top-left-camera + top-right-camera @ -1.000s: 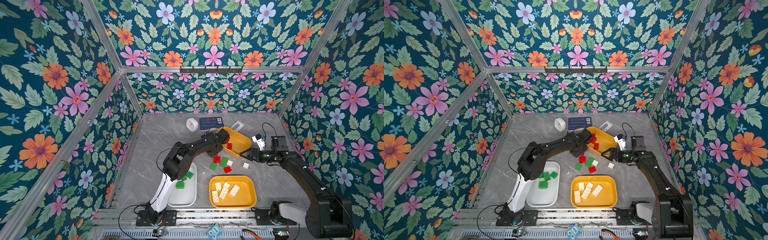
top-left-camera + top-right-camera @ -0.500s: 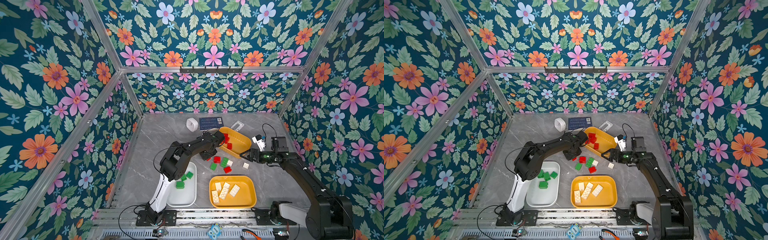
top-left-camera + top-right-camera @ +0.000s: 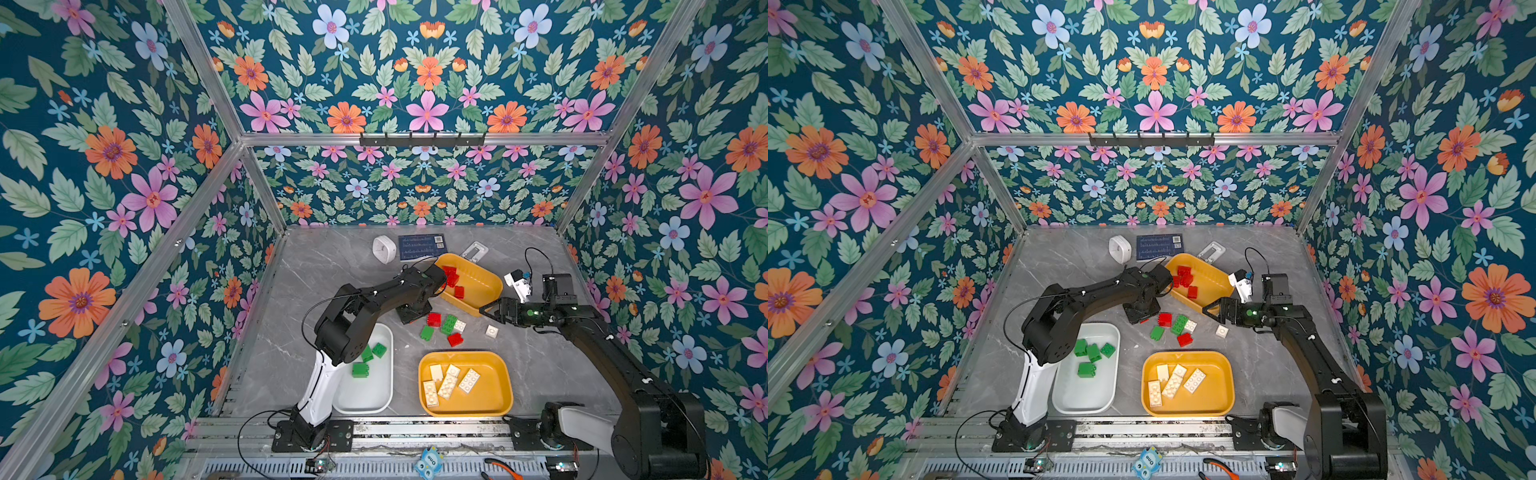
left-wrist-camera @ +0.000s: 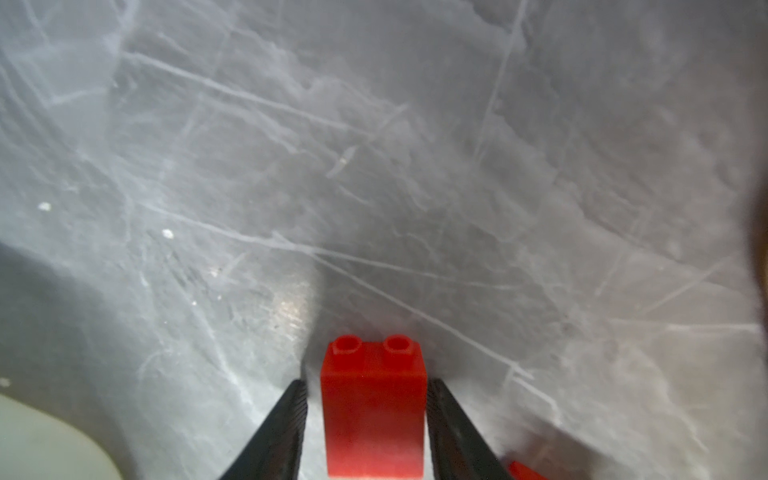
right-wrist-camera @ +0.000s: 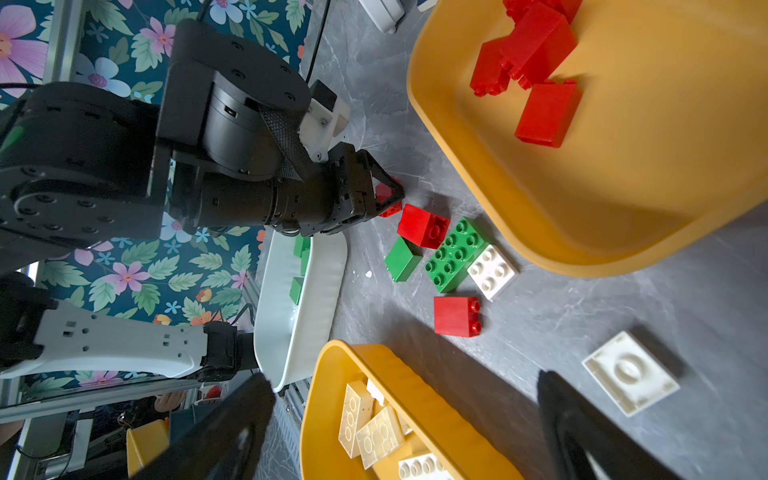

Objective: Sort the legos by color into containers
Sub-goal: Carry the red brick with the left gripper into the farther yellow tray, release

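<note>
In both top views the left tool (image 3: 410,312) is down beside the loose bricks (image 3: 446,326), bare table (image 3: 332,270) to its left; a second ago it was just as low, nearer the far yellow tub (image 3: 482,286). The left wrist view adds its fingers (image 4: 286,419) flanking a red brick (image 4: 374,407), pinch unclear. The right wrist view shows the right tool (image 5: 405,380) spread wide near a white brick (image 5: 631,372).

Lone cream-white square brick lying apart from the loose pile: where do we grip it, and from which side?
Probably best to take the cream-white square plastic brick by two opposite outer side walls, coming straight down from above. It lies flat and low with its hollow underside up, and the grey table is bare all round it, so the jaws can straddle it.
</note>
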You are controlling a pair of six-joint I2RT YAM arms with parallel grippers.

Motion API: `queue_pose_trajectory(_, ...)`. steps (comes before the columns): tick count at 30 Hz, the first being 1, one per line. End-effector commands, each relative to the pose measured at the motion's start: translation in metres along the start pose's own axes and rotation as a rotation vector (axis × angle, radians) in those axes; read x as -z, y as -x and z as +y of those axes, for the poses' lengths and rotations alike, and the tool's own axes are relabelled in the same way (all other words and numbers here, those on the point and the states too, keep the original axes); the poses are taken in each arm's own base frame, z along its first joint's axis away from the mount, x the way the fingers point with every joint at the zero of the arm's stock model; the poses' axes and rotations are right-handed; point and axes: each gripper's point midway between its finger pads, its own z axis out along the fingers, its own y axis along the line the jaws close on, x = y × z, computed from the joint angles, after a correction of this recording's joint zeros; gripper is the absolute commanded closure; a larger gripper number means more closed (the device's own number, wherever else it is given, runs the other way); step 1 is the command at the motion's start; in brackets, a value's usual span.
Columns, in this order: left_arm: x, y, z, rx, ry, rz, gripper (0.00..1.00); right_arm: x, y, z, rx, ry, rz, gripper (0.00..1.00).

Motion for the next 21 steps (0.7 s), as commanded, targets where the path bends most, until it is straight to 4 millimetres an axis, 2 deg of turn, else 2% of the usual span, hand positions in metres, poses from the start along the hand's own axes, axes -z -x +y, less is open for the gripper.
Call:
queue_pose_trajectory(1,0.001,-0.005,0.003,-0.014,-0.001,0.016,0.52,0.001,0.003,0.003,0.014,0.006,-0.015,0.01)
queue_pose_trajectory(6,0.005,-0.002,0.003,-0.023,-0.006,-0.002,0.65,0.002,0.001,0.003,0.011,0.003,-0.016,0.01)
queue_pose_trajectory(14,0.038,0.025,-0.013,-0.15,-0.052,-0.104,0.66,0.004,0.005,0.005,0.02,0.001,-0.026,0.01)
queue_pose_trajectory(17,0.058,0.04,-0.033,-0.242,-0.103,-0.161,0.67,0.006,0.007,0.006,0.027,-0.007,-0.036,0.01)
queue_pose_trajectory(21,0.088,0.058,-0.073,-0.405,-0.211,-0.231,0.67,0.011,0.013,0.009,0.043,-0.025,-0.062,0.01)
